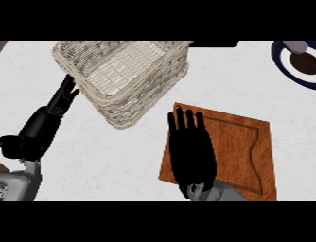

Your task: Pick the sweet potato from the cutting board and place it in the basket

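At about 6 o'clock in the head view, the right hand (pixel 188 151) comes up from the lower edge and lies over the left part of the cutting board (pixel 241 151), its fingers straight and spread, pointing toward 12 o'clock, holding nothing that can be seen. The cutting board is a brown wooden slab set slightly askew on the white table (pixel 140 156), its far corner aimed toward the basket. No sweet potato shows on the bare wood; whether it lies under the hand cannot be told.

At 8 o'clock, the left hand (pixel 52 118) rises from its grey forearm, fingers stretched out straight toward 1 o'clock, their tips touching or just beside the left wall of the basket (pixel 119 71); it grips nothing.

The basket, pale wicker and tilted, sits at 11 to 12 o'clock, its near corner close to the board's far edge. Nothing can be made out inside it.

At 2 o'clock, a dark blue and white plate (pixel 307 64) lies well apart, cut by the view's right edge.
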`<state>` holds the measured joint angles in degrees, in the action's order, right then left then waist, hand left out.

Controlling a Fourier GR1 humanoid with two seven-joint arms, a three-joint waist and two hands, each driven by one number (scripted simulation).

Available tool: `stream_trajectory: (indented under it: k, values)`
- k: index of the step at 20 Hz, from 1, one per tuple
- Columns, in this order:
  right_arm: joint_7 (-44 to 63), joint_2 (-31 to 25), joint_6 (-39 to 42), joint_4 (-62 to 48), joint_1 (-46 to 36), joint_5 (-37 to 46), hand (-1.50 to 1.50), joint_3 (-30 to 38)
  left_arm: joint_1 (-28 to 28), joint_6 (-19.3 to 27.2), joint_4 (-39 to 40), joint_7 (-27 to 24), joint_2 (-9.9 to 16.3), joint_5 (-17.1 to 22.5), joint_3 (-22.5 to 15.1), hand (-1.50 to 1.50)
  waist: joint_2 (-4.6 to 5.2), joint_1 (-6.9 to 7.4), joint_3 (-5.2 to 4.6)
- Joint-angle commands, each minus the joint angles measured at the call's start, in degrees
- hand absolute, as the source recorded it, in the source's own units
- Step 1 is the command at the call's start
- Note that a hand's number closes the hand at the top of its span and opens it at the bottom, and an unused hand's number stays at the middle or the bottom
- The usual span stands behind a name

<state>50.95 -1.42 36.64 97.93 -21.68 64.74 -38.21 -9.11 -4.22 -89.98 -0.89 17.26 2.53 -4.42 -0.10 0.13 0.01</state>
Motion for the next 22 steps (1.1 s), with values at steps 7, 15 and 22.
stream_trajectory:
  k: [7, 15, 22]
  values:
    - [1.44, 1.39, 2.19, -2.16, 1.96, 3.87, -1.5, -0.08, -1.48, -0.8, 2.76, -0.81, -3.38, -3.85, 0.32, 0.0, 0.09, -0.18, -0.02]
    - [-1.14, 1.4, -4.8, -12.93, -0.26, 6.69, -1.5, 2.09, -0.07, -4.98, 0.41, 0.85, -2.43, -1.74, 3.65, 0.0, 0.1, 0.04, -0.02]
    - [-4.89, 0.4, -6.26, -13.33, 4.84, 10.16, -1.5, 4.11, -1.27, -5.94, 1.85, -0.12, -2.7, -3.67, 4.85, 0.0, 0.11, -0.1, -0.02]
